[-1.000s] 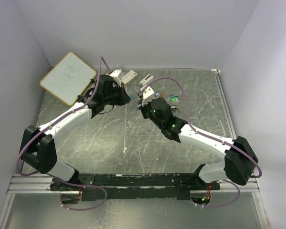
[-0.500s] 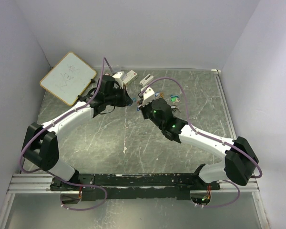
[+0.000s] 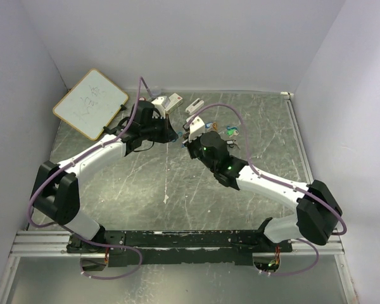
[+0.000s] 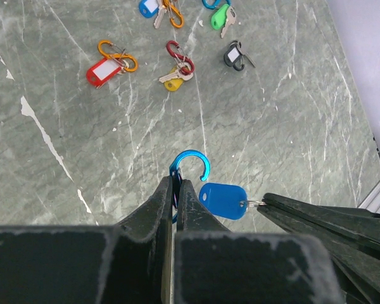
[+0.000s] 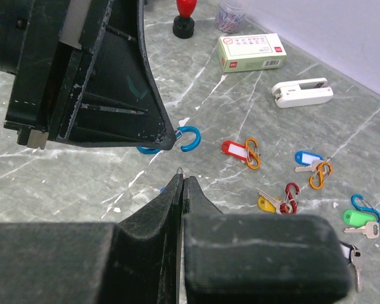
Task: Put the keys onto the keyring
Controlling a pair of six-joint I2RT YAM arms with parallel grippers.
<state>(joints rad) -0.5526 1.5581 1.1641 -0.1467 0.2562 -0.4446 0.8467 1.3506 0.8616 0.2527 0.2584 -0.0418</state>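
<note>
Over the table's far middle, blue-tagged key (image 4: 223,192): held with its long axis sideways in the left wrist view, metal end toward the right gripper, rounded end just beside the blue clip.
Right gripper (image 5: 181,182): clenched on the key's metal end.
Left gripper (image 4: 176,185): pinched on the blue clip (image 4: 191,163).
Other keys (image 4: 175,79): lying on the table (image 4: 291,126).

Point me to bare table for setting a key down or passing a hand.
Free: table between left arm and right arm, toward the near edge; also the far-right strip between keys and wall. Crowded: far middle, where left gripper and right gripper meet, with keys, box and stapler close by.
</note>
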